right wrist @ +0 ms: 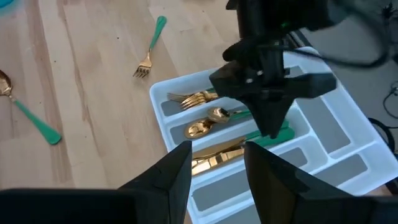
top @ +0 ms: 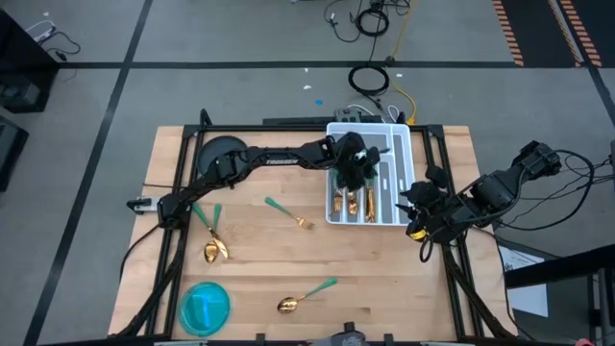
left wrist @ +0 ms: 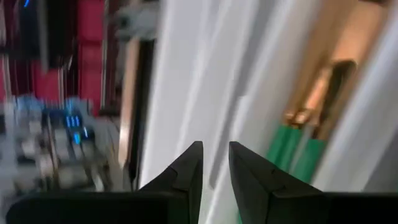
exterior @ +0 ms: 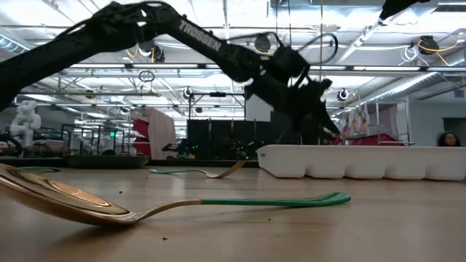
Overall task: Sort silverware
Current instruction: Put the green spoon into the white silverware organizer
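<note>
My left tool (top: 356, 179) hangs over the white tray (top: 396, 135), centre-right of the high view, fingers a narrow gap apart with nothing between them. The sorted silverware (top: 352, 204) lies just below it in the tray's lower compartments, handles running up the frame. Loose pieces sit left on the bench (top: 269, 259): a fork (top: 290, 212) mid-frame, lying diagonally, a spoon and a knife further left, another spoon (top: 306, 295) lower centre. The fork looks nearest, left of my tool. That arm reaches long from the left. My right tool (right wrist: 216, 168) waits at the tray's right edge, part open, empty.
</note>
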Robot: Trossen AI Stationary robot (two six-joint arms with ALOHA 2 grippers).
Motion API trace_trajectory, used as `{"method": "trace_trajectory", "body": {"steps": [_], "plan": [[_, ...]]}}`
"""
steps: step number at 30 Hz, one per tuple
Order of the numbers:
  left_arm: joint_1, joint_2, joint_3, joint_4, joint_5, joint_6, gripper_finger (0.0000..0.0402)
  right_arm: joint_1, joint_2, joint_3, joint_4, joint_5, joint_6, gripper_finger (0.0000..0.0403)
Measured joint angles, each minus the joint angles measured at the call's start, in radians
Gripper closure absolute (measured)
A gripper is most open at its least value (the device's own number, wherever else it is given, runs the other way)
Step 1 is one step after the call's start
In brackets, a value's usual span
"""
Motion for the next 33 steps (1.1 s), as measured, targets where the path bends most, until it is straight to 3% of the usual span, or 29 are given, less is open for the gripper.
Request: {"method": "trace_trajectory", "body": {"steps": [8, 11, 17, 21, 29, 33], "plan": [[0.016, -0.241, 0.002, -0.035, -0.062, -0.489, 0.0316, 0.000, -0.028, 0.000, 0.005, 0.023, 0.003, 0.0261], [0.044, -0.355, 0.002, -0.176, -0.064, -0.655, 0.0316, 0.000, -0.033, 0.000, 0.012, 0.048, 0.004, 0.0261], [0.050, -0.579, 0.002, -0.535, -0.109, -0.725, 0.0316, 0.000, -0.034, 0.000, 0.016, 0.054, 0.004, 0.0261], [0.027, -0.714, 0.001, -0.713, -0.178, -0.893, 0.0316, 0.000, -0.034, 0.000, 0.025, 0.054, 0.004, 0.0261], [-0.118, -0.917, 0.001, -1.117, -0.213, -1.222, 0.0316, -0.019, -0.012, 0.000, 0.082, 0.047, -0.003, 0.0261], [-0.241, -0.963, 0.001, -1.213, -0.271, -1.394, 0.0316, -0.066, 0.074, 0.000, 0.198, -0.042, -0.119, 0.0261]]}}
